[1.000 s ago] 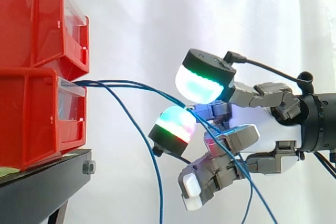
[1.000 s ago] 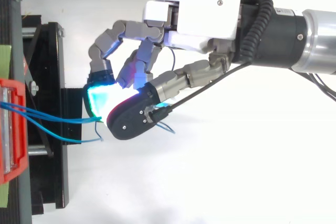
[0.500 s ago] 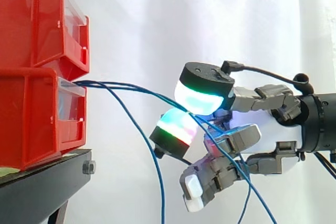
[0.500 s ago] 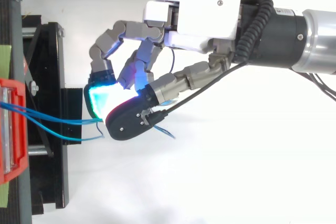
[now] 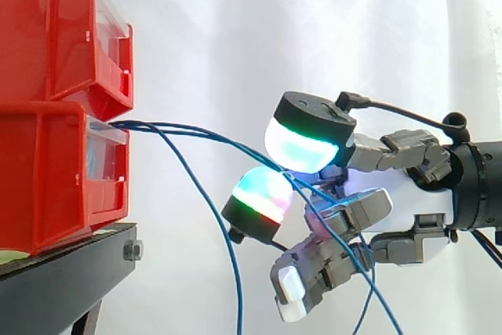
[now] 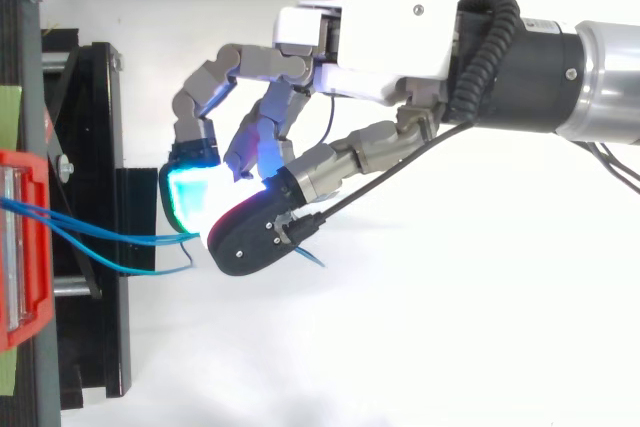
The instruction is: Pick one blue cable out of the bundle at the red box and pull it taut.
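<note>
Several thin, slack blue cables (image 5: 188, 132)

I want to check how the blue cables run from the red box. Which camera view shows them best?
The side view: the blue cables leave the lower red box, run across to the hand and pass between its pads, one strand hanging down. The top view shows short stretches from box to pads.
</note>
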`<action>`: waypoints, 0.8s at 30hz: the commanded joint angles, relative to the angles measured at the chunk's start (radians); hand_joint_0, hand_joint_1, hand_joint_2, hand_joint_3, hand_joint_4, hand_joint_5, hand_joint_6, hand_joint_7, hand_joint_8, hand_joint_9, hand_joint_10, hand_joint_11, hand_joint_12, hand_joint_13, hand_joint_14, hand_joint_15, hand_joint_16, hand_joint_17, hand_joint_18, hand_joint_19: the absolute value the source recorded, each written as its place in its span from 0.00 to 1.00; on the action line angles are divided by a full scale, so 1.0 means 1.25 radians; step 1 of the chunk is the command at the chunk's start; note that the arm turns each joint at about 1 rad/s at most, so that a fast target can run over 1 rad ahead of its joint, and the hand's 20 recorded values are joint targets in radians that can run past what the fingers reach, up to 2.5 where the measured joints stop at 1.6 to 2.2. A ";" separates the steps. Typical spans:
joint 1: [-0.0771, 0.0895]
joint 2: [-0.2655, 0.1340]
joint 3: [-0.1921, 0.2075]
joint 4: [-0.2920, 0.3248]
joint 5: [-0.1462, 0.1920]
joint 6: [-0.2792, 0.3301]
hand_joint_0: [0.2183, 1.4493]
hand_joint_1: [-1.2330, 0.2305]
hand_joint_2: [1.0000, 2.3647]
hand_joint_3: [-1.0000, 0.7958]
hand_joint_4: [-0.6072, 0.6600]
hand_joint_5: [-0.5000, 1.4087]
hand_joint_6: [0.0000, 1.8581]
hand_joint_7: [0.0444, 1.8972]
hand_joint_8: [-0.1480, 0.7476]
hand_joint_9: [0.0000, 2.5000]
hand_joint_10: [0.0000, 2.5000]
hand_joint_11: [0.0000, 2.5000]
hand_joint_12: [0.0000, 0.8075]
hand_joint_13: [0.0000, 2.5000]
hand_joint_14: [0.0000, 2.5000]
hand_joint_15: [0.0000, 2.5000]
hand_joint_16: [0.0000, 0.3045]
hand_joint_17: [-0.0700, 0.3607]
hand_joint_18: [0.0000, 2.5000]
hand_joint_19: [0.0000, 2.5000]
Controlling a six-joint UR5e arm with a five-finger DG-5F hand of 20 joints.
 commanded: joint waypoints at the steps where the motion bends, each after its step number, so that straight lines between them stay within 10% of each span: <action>1: 0.002 0.001 0.000 -0.003 0.001 0.000 0.23 0.40 0.00 0.28 0.59 0.18 0.49 0.49 0.56 0.48 0.26 0.58 0.48 0.38 0.01 0.24 0.18 0.46 0.28 0.18; 13: 0.005 -0.001 -0.001 -0.032 0.001 0.000 0.13 0.31 0.00 0.28 0.62 0.17 0.50 0.44 0.63 0.44 0.36 0.50 0.53 0.37 0.01 0.24 0.22 0.51 0.29 0.16; 24: 0.005 0.001 0.000 -0.032 0.001 0.000 0.27 0.35 0.00 0.28 0.58 0.17 0.50 0.48 0.53 0.46 0.24 0.60 0.46 0.36 0.01 0.25 0.18 0.45 0.26 0.18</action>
